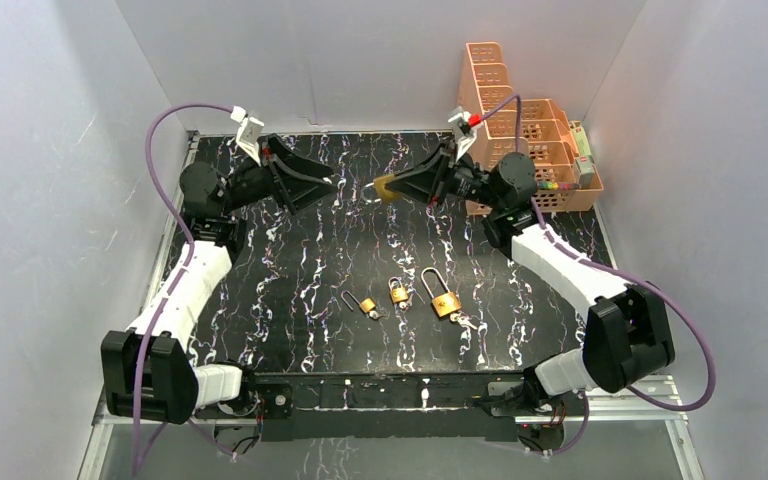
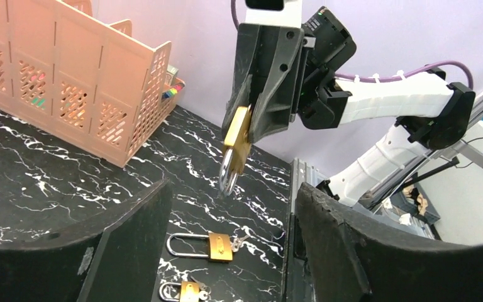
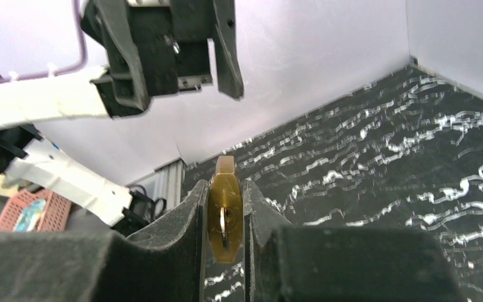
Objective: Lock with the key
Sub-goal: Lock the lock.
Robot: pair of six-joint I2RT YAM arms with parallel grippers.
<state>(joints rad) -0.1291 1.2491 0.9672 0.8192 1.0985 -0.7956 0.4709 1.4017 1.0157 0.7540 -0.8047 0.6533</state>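
Clamping brass padlock (image 3: 224,220), right hand (image 3: 224,192); shackle (image 2: 229,173) clear only in left wrist view; left hand (image 2: 233,195) spread apart.

In the right wrist view, the right gripper's (image 3: 224,189) fingers (image 3: 182,233) cover the sides of the held padlock (image 3: 224,220) at lower centre, and its shackle is out of sight. In the left wrist view the basket (image 2: 69,94) runs off the upper left edge. From above, the small metal bits beside the largest table padlock (image 1: 446,304) are too small to identify.
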